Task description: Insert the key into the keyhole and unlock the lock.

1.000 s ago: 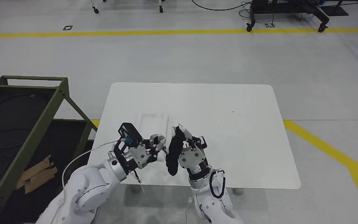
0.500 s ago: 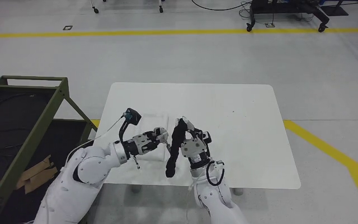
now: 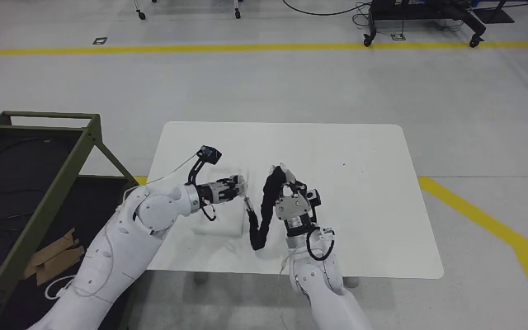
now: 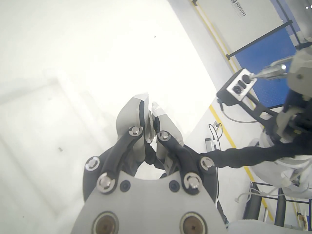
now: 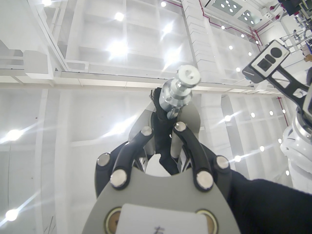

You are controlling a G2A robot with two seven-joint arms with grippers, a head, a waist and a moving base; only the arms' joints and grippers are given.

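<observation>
Pulling-apart step: the right gripper [image 5: 170, 116] clamps the cable lock [image 5: 178, 91], its plug end facing up, above the surface [image 3: 355, 165]. The left gripper [image 4: 149, 101] pinches the key [image 4: 150, 124] (barely visible) nearby. Next, the freed lock can be set down on the table.

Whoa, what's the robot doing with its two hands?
The robot is working on opening a lock. Its right gripper holds the lock, a silver barrel on a black cable, pointing up above the table. Its left gripper pinches a thin piece, likely the key. The two grippers are close but apart, and the key is already in the keyhole.
</observation>
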